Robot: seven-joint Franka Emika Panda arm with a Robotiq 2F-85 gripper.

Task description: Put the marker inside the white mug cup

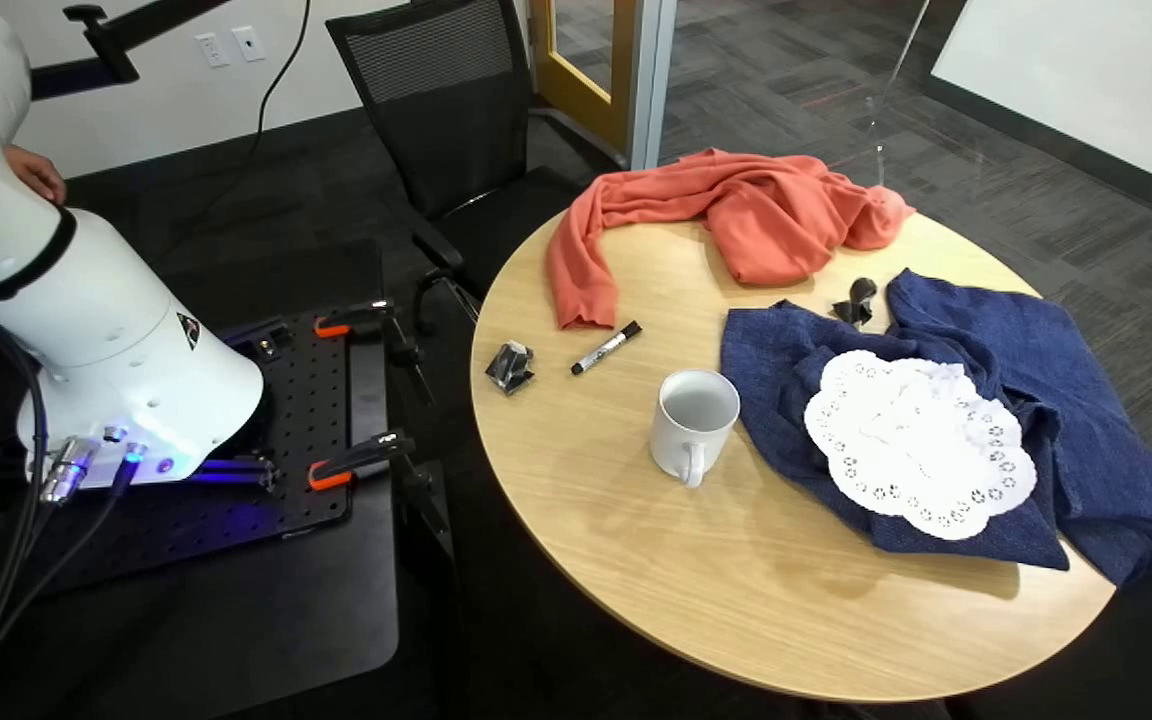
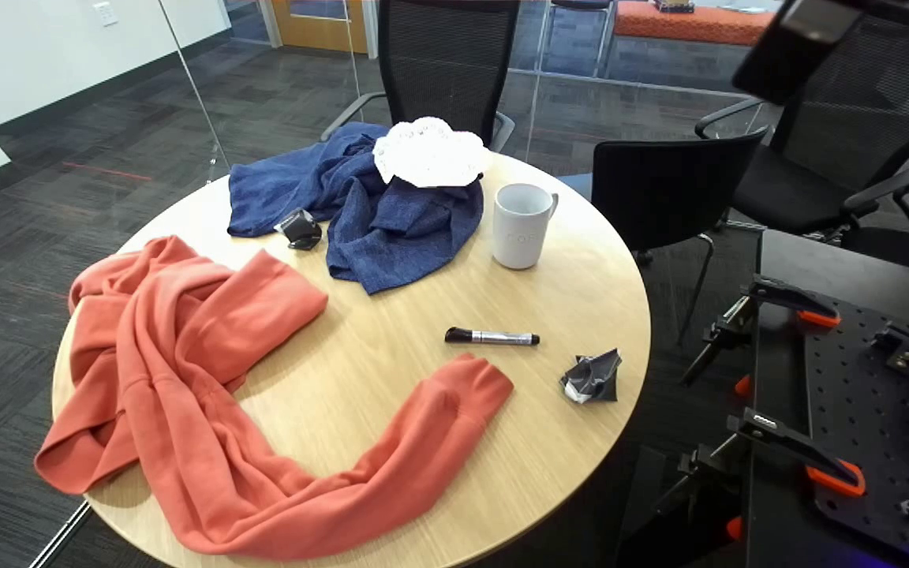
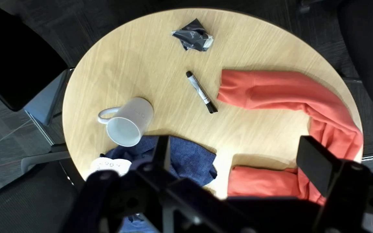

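Pincer [image 3: 233, 153]: spread wide, grasping nothing, presumably readied for pickup | marker [image 3: 201, 93]: beyond and below it, flat on desk [image 3: 160, 61] | white mug [image 3: 131, 120]: likewise below, upright, apparently awaiting marker

The marker [image 2: 494, 338], black at both ends with a silvery-white barrel, was seen lying flat on the bench [image 2: 581, 292], apart from the white mug cup [image 2: 519, 237]. The mug was stood upright, marked with faint lettering, its handle pointed away from the marker.
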